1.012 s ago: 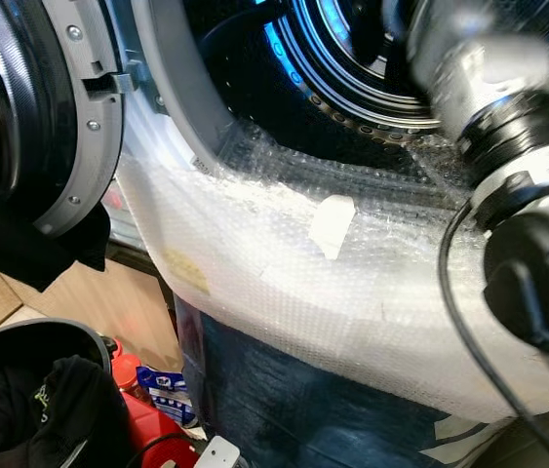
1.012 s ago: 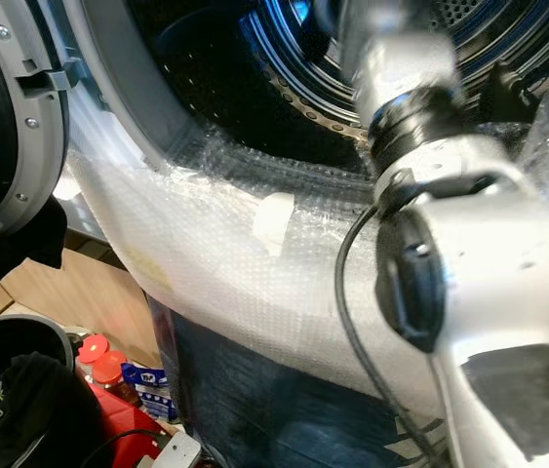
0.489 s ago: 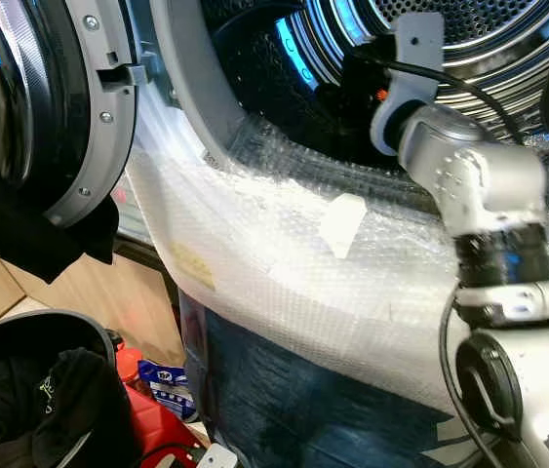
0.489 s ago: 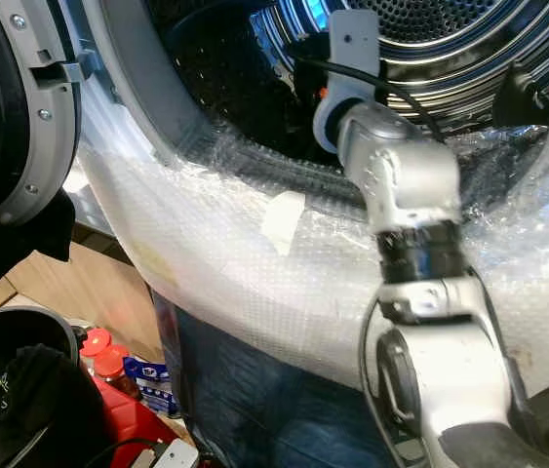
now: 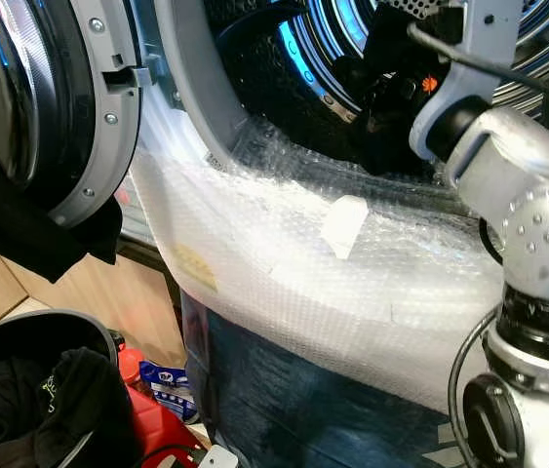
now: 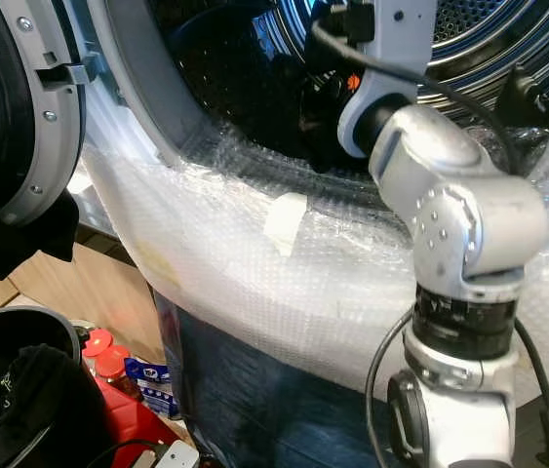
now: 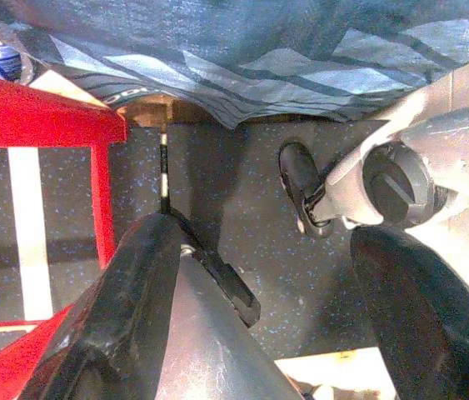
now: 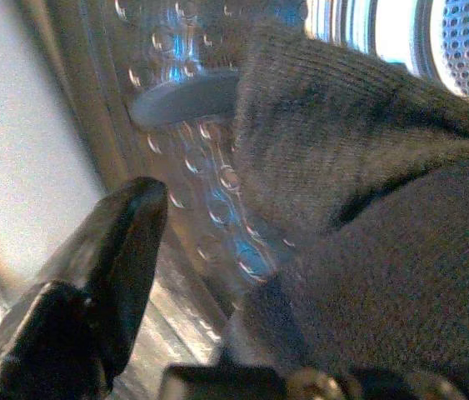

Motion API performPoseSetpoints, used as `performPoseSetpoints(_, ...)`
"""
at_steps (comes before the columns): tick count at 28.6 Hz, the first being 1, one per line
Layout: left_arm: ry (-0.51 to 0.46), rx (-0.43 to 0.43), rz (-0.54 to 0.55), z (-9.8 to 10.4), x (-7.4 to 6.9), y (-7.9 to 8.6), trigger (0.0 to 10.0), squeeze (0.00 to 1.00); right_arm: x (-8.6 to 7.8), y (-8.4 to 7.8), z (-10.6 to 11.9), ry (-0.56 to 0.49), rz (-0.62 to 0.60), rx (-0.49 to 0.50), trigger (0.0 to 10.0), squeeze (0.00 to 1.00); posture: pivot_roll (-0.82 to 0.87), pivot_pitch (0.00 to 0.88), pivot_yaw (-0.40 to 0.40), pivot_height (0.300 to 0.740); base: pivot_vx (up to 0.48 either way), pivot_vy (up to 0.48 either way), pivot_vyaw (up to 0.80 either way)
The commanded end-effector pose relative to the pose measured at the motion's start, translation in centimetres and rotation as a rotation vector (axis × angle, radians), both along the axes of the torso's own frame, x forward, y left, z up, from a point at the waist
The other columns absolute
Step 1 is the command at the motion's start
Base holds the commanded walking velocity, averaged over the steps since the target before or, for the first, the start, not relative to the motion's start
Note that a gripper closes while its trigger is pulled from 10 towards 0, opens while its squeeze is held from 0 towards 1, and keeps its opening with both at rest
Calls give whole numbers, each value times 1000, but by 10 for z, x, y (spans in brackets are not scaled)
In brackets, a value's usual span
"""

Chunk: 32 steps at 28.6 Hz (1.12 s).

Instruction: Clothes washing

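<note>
The washing machine's drum [image 5: 318, 58] stands open, lit blue inside. My right arm [image 5: 523, 185] reaches over the rim into the drum's mouth. A dark knitted garment [image 5: 391, 107] hangs there around the wrist. In the right wrist view the same garment [image 8: 367, 225] lies over one side of my right gripper [image 8: 267, 250]. Its one visible finger [image 8: 126, 250] stands well apart from the cloth, so the gripper is open. My left gripper [image 7: 267, 242] hangs open low over the speckled floor, holding nothing.
Bubble wrap [image 5: 333, 283] covers the machine's front below the opening. The round door [image 5: 59, 107] is swung open at the left, with a black cloth [image 5: 30, 234] hanging below it. A dark basket of clothes [image 5: 20, 390] and a red stool [image 7: 42, 117] stand on the floor.
My right arm has swung down and forward from close before the camera into the drum's mouth, carrying the dark garment with it. The view shifted slightly.
</note>
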<state>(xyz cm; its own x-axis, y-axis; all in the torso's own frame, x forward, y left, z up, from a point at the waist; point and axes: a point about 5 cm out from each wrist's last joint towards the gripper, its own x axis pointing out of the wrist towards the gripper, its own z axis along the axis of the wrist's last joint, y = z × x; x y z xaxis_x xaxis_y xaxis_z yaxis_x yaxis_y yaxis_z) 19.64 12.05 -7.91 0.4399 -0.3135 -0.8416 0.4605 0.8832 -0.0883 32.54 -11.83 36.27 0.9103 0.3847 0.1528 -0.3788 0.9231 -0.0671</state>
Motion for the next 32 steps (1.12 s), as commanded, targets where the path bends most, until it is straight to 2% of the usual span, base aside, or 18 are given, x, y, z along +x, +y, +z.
performPoseSetpoints(1,16,7,-8,-2,-4,0,10000,0,0,3,1,-61,-44,-80,10000,0,-77,71,-10,740,0,0,0)
performPoseSetpoints(7,14,8,-9,-1,-2,0,10000,0,14,15,19,-225,-109,-143,10000,0,-73,65,-10,740,0,0,0)
performPoseSetpoints(8,13,8,-8,-1,-2,-1,10000,0,20,15,28,-275,-156,-152,10000,0,-73,60,-10,740,0,0,0)
performPoseSetpoints(9,11,8,-6,-1,-1,-1,10000,0,30,8,52,-418,-335,-155,10000,0,-69,58,-11,740,0,0,0)
performPoseSetpoints(13,9,10,-8,-1,-1,-1,10000,0,28,-9,85,-618,-602,-154,10000,0,-65,55,-18,740,0,0,0)
performPoseSetpoints(14,9,10,-7,-1,-1,-1,10000,0,28,-8,86,-631,-604,-162,10000,0,-65,55,-18,740,0,0,0)
performPoseSetpoints(15,10,8,-5,-1,-1,-1,10000,0,38,5,70,-529,-491,-233,10000,0,-68,56,-18,740,0,0,0)
performPoseSetpoints(16,10,8,-5,-1,-1,-1,10000,0,38,5,70,-529,-491,-233,10000,0,-68,56,-18,740,0,0,0)
performPoseSetpoints(17,12,6,-3,-1,-2,-2,10000,0,47,23,43,-415,-361,-349,10000,0,-67,52,-23,740,0,0,0)
performPoseSetpoints(20,12,3,-4,-1,-1,-3,10000,0,57,37,13,-343,-290,-515,10000,0,-71,60,-25,740,0,0,0)
performPoseSetpoints(21,13,3,-4,-1,-2,-3,10000,0,58,40,8,-326,-257,-531,10000,0,-71,60,-25,740,0,0,0)
performPoseSetpoints(22,13,2,-6,-1,-2,-4,10000,0,59,44,8,-335,-200,-560,10000,0,-69,61,-28,740,0,0,0)
performPoseSetpoints(26,14,1,-7,-1,-2,-4,10000,0,58,43,22,-422,-205,-571,10000,0,-71,60,-30,740,0,0,0)
performPoseSetpoints(27,14,0,-7,-1,-2,-4,10000,0,55,38,39,-497,-270,-541,10000,0,-69,59,-32,740,0,0,0)
performPoseSetpoints(28,15,-2,-5,-1,-2,-5,10000,0,46,23,74,-672,-429,-476,10000,0,-68,58,-34,740,0,0,0)
performPoseSetpoints(29,15,-3,-3,-1,-2,-5,10000,0,41,14,88,-743,-516,-433,10000,0,-66,60,-36,740,0,0,0)
performPoseSetpoints(31,15,-3,-2,-1,-2,-5,10000,0,41,9,91,-762,-559,-411,10000,0,-67,56,-36,740,0,0,0)
performPoseSetpoints(32,15,-3,-2,-1,-2,-5,10000,0,50,14,76,-677,-496,-447,10000,0,-66,53,-33,740,0,0,0)
